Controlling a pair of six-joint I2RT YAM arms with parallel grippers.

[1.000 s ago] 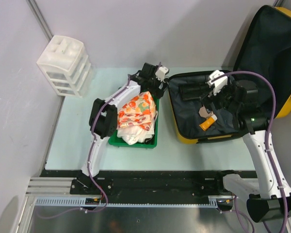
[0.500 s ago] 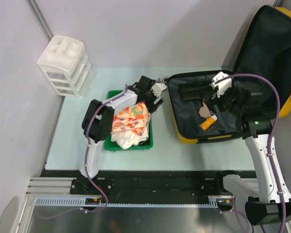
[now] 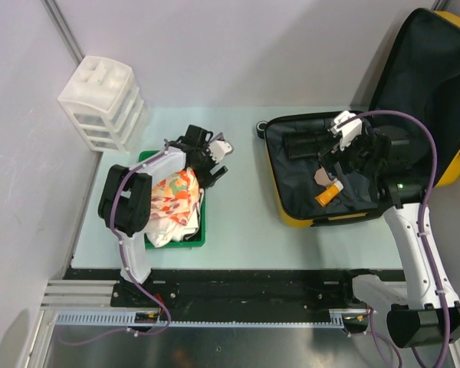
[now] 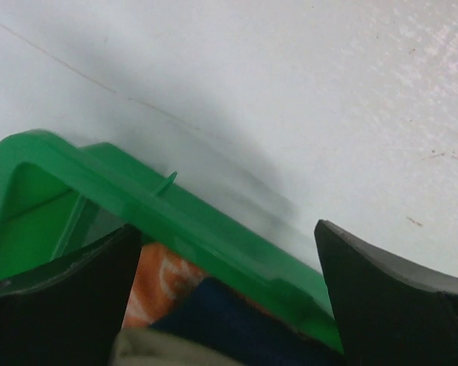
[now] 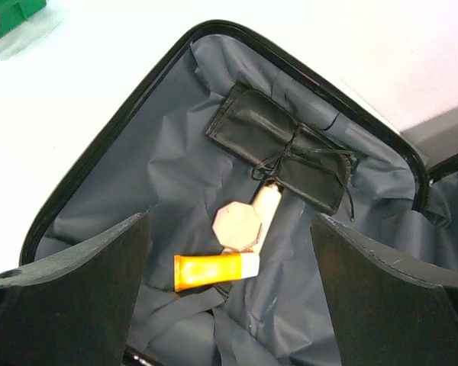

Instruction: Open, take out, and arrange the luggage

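Note:
The yellow luggage [image 3: 454, 157] lies open at the right, lid upright, black lining showing. In its base lie a black pouch [image 3: 303, 144], an orange tube [image 3: 327, 195] and a beige octagonal piece [image 3: 322, 177]. My right gripper [image 3: 341, 149] hovers open above them. The right wrist view shows the tube [image 5: 214, 272], the octagon [image 5: 237, 224] and the pouch [image 5: 278, 149] between its spread fingers [image 5: 76, 290]. My left gripper [image 3: 213, 159] is open at the far right corner of the green tray [image 3: 202, 230]. The tray rim [image 4: 175, 221] runs between its fingers [image 4: 69, 297].
The tray holds folded orange floral clothes [image 3: 172, 201] and pale cloth. A white plastic drawer unit [image 3: 103, 103] stands at the back left. A pale tube [image 5: 266, 204] lies under the octagon. The wall runs behind the table, and a rail runs along the near edge.
The green tray with the clothes has slid left, away from the luggage, with my left gripper at its corner. My right gripper has barely moved.

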